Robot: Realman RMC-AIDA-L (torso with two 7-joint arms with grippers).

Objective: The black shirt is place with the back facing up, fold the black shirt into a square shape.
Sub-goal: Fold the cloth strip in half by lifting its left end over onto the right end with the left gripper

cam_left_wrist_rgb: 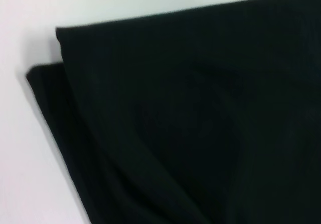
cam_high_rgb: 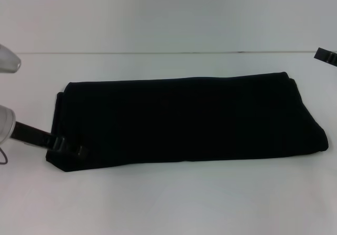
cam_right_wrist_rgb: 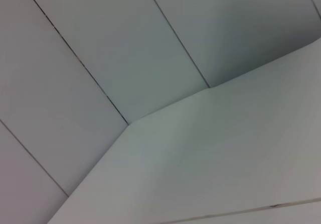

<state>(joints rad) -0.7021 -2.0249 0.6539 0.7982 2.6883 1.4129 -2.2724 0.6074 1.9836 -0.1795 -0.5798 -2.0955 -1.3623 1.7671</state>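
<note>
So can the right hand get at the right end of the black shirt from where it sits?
Probably yes. The right hand is off at the far right edge, apart from the black shirt, with only bare white table between them.

The place is looking like a bare robot test room or lab rather than a home. A plain white worktop [cam_high_rgb: 174, 203] is stretching across the head view and meeting an equally plain pale wall [cam_high_rgb: 168, 13], with nothing decorating either. The right wrist view is showing only large pale panels [cam_right_wrist_rgb: 100, 43] with thin dark seams [cam_right_wrist_rgb: 75, 58] running between them, as in a purpose-built enclosure.
</note>
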